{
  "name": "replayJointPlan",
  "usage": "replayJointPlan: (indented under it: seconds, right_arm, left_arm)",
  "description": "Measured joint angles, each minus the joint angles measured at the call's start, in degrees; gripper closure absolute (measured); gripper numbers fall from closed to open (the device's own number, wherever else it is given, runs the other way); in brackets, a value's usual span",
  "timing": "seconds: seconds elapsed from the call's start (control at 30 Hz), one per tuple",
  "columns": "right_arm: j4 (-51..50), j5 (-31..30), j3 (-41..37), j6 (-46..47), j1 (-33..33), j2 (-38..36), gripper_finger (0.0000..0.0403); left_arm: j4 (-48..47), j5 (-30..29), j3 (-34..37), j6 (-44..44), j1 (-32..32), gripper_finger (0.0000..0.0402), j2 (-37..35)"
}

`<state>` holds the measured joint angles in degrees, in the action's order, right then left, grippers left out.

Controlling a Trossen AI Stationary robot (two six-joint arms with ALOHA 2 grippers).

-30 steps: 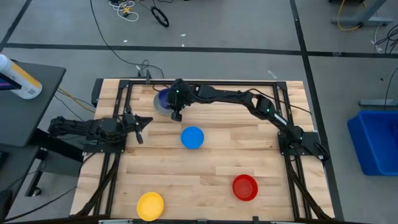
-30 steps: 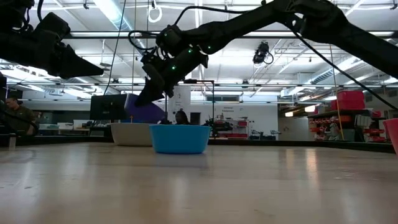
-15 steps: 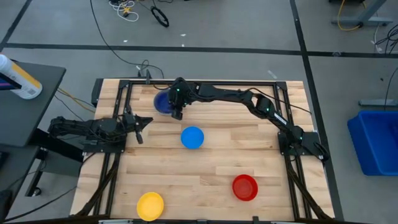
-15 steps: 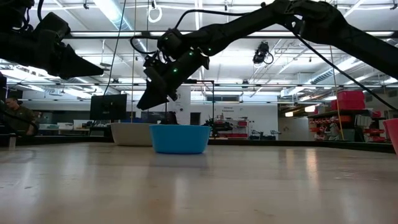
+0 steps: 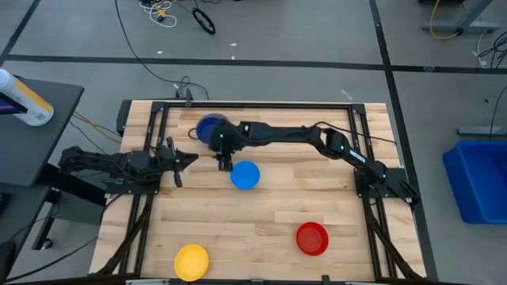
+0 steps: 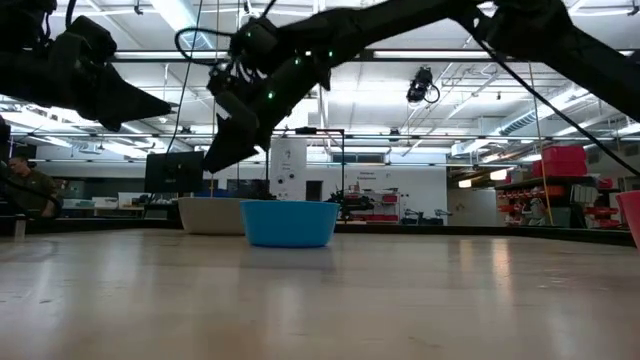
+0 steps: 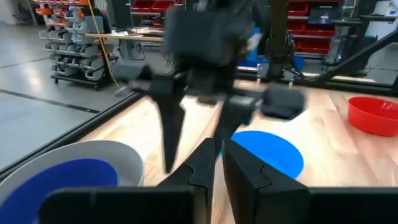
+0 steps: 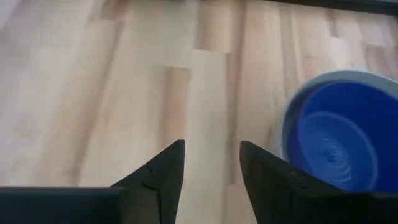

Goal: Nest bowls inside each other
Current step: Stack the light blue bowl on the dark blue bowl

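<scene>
The dark blue bowl already sits in the grey bowl near the table's far edge, the right gripper is open and empty, the left gripper nearly closed and empty, while light blue, red and yellow bowls remain.

Around my wooden desk the floor is grey, with dark lines and loose cables. A blue bin stands beside it. Behind, long ceiling lights shine over shelves with red boxes.
</scene>
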<state>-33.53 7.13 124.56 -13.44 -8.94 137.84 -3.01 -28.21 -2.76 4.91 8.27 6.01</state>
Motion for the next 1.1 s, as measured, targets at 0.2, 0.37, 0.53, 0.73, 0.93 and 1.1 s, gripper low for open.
replayJointPlan:
  seconds: [0.2, 0.37, 0.53, 0.73, 0.93, 1.1]
  right_arm:
    - [0.66, 5.03, -3.25, 1.31, 1.02, -10.14, 0.0238]
    - [9.27, 3.18, -20.19, 0.85, 1.70, -24.26, 0.0249]
    - [28.19, -4.11, -49.07, 2.13, 2.27, -45.02, 0.0259]
    - [44.15, -7.33, -78.77, 6.55, 4.11, -68.35, 0.0265]
    - [56.85, -12.62, -97.40, 8.62, 5.24, -85.67, 0.0270]
    - [46.23, -13.01, -106.55, 8.34, 7.02, -101.29, 0.0263]
  left_arm:
    - [10.47, 0.40, 2.42, -0.06, 0.00, 0.0303, 10.53]
    - [19.26, 1.04, 2.42, -0.11, 0.00, 0.0263, 19.51]
    - [30.01, 2.58, 2.42, -2.29, 0.00, 0.0245, 27.94]
    - [34.39, 2.46, 0.84, -3.23, -0.39, 0.0244, 35.17]
    - [35.05, 2.40, -1.71, -3.53, -1.92, 0.0247, 39.07]
    - [36.51, 3.20, -2.94, -3.66, -2.38, 0.0247, 40.91]
